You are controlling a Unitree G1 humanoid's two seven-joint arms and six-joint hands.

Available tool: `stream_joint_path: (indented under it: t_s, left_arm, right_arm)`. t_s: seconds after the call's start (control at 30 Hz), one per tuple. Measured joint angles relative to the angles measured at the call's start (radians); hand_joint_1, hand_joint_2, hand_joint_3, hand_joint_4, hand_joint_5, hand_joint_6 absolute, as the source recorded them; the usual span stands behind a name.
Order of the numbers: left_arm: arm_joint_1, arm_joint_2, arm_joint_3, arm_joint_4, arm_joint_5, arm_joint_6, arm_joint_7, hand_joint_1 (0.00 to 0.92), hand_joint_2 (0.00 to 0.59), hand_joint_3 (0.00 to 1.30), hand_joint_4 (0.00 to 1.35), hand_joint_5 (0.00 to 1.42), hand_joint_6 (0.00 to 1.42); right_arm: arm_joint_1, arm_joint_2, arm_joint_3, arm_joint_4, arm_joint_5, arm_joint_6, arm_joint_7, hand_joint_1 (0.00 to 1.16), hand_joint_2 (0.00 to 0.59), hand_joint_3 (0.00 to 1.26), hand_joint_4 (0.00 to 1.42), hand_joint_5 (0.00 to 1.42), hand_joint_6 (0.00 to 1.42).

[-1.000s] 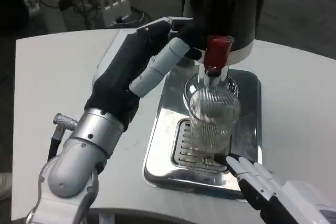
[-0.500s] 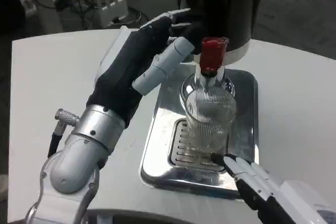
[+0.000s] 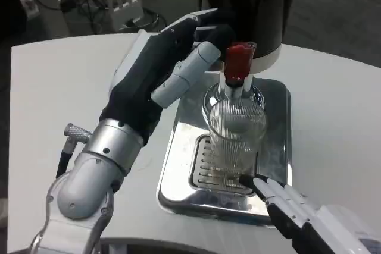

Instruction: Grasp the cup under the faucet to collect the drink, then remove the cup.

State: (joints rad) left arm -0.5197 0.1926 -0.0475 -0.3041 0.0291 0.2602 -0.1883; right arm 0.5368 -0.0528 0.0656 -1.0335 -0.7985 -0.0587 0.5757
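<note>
1. You have the ribbed glass cup (image 3: pixel 236 141) standing upright on the grate of the steel drip tray (image 3: pixel 178 165), directly under the red faucet (image 3: pixel 239 62) of the dark dispenser (image 3: pixel 250 10).
2. Right hand (image 3: pixel 297 212): fingertips (image 3: pixel 253 181) reach the cup's base; grasping or not, you cannot tell.
3. Left hand (image 3: pixel 164 78): beside the faucet, fingers extended, gripping nothing visible.
4. Right hand is cut off by the frame edge; cup contents unreadable.
</note>
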Motion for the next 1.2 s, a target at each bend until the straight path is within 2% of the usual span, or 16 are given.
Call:
stream_joint_path:
  t_s: [0.33,0.97,1.2]
  left_arm:
    - [-0.014,-0.014,-0.008,0.046,-0.022,-0.009,-0.009,0.131,0.032,0.4,0.36,0.43,0.43]
    - [-0.071,-0.045,-0.04,0.127,-0.022,-0.078,-0.039,0.119,0.035,0.42,0.33,0.4,0.38]
    - [-0.092,-0.054,-0.045,0.199,-0.04,-0.099,-0.074,0.117,0.034,0.42,0.33,0.4,0.38]
  right_arm:
    - [0.006,-0.001,-0.003,0.0,0.002,0.0,-0.003,0.44,0.42,0.06,0.02,0.0,0.0]
    - [0.006,-0.001,-0.01,0.0,0.013,0.0,-0.005,0.44,0.42,0.06,0.02,0.0,0.0]
    - [0.008,-0.004,-0.014,0.0,0.019,0.0,-0.007,0.44,0.422,0.06,0.02,0.0,0.0]
